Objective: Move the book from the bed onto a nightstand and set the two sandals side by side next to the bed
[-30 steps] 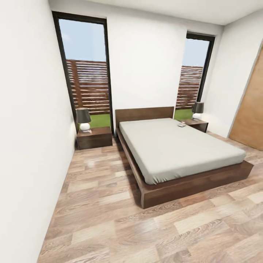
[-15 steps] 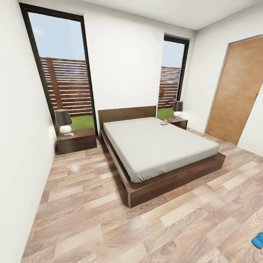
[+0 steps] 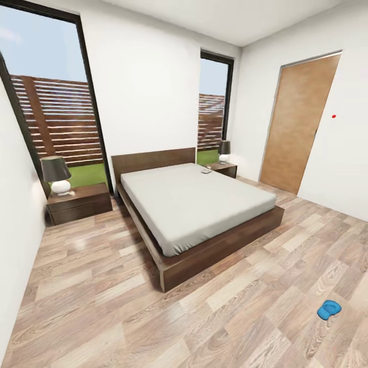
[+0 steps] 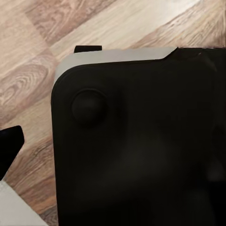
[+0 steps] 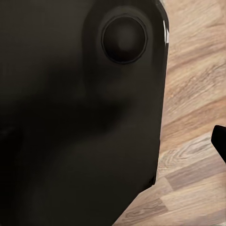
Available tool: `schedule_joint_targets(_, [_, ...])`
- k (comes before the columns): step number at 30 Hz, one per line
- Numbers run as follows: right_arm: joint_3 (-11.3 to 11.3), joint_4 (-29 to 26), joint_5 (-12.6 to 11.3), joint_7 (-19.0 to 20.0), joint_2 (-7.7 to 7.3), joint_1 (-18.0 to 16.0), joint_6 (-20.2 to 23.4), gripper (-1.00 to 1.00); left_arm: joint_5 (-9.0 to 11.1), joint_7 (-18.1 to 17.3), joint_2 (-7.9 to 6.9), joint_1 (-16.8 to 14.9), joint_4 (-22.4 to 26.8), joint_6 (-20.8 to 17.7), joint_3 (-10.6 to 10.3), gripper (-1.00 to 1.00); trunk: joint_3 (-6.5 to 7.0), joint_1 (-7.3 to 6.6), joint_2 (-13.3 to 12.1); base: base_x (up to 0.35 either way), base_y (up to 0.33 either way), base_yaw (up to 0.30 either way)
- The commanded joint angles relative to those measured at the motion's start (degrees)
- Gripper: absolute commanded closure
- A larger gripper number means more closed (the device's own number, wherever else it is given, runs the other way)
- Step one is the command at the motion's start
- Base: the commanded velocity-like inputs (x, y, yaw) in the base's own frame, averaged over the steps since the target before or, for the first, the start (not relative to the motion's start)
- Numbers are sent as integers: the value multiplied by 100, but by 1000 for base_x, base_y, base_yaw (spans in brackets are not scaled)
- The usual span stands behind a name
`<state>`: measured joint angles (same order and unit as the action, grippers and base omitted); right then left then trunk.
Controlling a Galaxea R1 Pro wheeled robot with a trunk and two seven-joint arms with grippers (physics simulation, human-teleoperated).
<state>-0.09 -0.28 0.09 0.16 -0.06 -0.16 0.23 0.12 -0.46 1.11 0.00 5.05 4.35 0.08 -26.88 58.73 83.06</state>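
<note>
Head view gives us the bedroom: the bed (image 3: 197, 214) stands mid-room on the wood floor (image 3: 102, 317), a nightstand (image 3: 79, 203) with a lamp (image 3: 56, 175) at each side. A small book (image 3: 206, 171) lies on the mattress's far corner near the far nightstand (image 3: 223, 168); one blue sandal (image 3: 328, 309) lies on the floor, well apart from the bed. We cannot tell how either gripper stands, since our wrist views show dark robot bodywork (image 4: 141, 150) over the planks.

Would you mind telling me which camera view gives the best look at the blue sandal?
The head view: the blue sandal lies in the open on the wood floor, well away from the foot of the bed. Both wrist views look at dark robot bodywork and floor planks, with nothing blue among them.
</note>
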Motion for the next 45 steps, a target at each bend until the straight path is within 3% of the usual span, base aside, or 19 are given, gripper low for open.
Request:
schedule_joint_targets(1, [-4, -22, 0, 5, -1, -1, 0, -100, -4, -6, -2, 0, 2, 204, 1, -100, -5, 0, 2, 0, 0, -300])
schedule_joint_targets(7, [-10, -101, -4, 12, -13, -1, -6, -100, -9, -6, -5, 0, 38, 732, 2, -100, -5, 0, 2, 0, 0, -300])
schedule_joint_targets(10, [-14, -318, -7, 12, -20, -1, -11, -100, -6, -2, -4, 0, 286, 896, 3, -100, -5, 0, 2, 0, 0, -300])
schedule_joint_targets(25, [-34, -2066, -18, 11, -43, -1, -15, -100, 15, 15, 75, -6, 2132, 990, 1, -100, -5, 0, 2, 0, 0, -300])
schedule_joint_targets(32, [-91, -2816, -18, -13, -46, -1, -14, -100, 21, 10, 112, -6, 3221, 989, 1, -100, -5, 0, 2, 0, 0, -300])
schedule_joint_targets(37, [-302, -3095, -20, -3, -107, -1, -14, -100, 23, 1, 155, -7, 3597, 991, 1, -100, -5, 0, 2, 0, 0, -300])
schedule_joint_targets(39, [-681, -3139, -31, 14, -212, -1, -14, -100, 23, -5, 166, -5, 3649, 996, -5, -100, 0, 0, 2, 0, 0, -294])
schedule_joint_targets(45, [-1164, -3112, -41, 20, -237, -1, -17, -100, 17, -7, 169, -3, 3574, 996, -13, -100, 20, 0, 2, 0, 0, -286])
